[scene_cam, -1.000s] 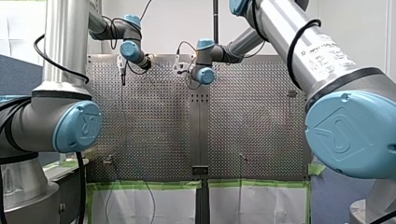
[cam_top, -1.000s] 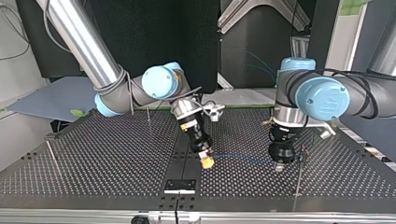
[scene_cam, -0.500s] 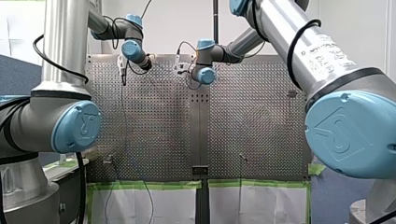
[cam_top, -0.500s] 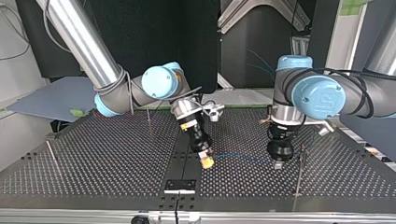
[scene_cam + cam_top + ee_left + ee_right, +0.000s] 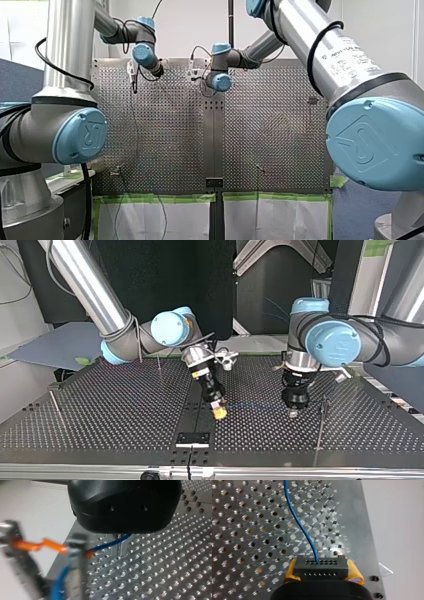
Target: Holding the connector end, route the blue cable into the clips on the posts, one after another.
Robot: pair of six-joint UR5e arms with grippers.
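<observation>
The right tool point(image 5: 321, 570) clamps the rigid connector point(image 5: 321, 566), the sensible hold, while the left tool point(image 5: 119, 550) pinches the thin, probably limp blue cable point(image 5: 298, 521).

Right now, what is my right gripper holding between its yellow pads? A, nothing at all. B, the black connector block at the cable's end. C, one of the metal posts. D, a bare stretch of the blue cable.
B: in the right wrist view the black connector block sits clamped between the yellow pads of my right gripper, with the blue cable running out of its face.
</observation>
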